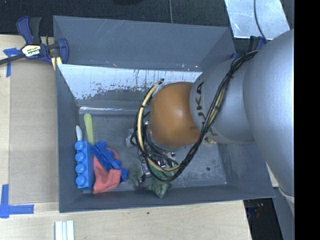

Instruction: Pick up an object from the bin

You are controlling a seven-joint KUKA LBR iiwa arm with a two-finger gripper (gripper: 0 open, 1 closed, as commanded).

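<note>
Orange wrist cover (172, 114) sits above the gripper (150, 170), low in the bin (150, 49) at lower centre; whether it is open or closed cannot be told. A dark green lump (159, 187) lies just below it. Left of that: a red cloth (104, 181), a blue studded brick (81, 164), a yellow stick (88, 128).

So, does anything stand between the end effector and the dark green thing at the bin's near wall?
Nothing visible does. The end effector is low, right next to the dark green thing. The red cloth and blue studded block lie apart, further left in the view. The cables hide the contact itself.
</note>
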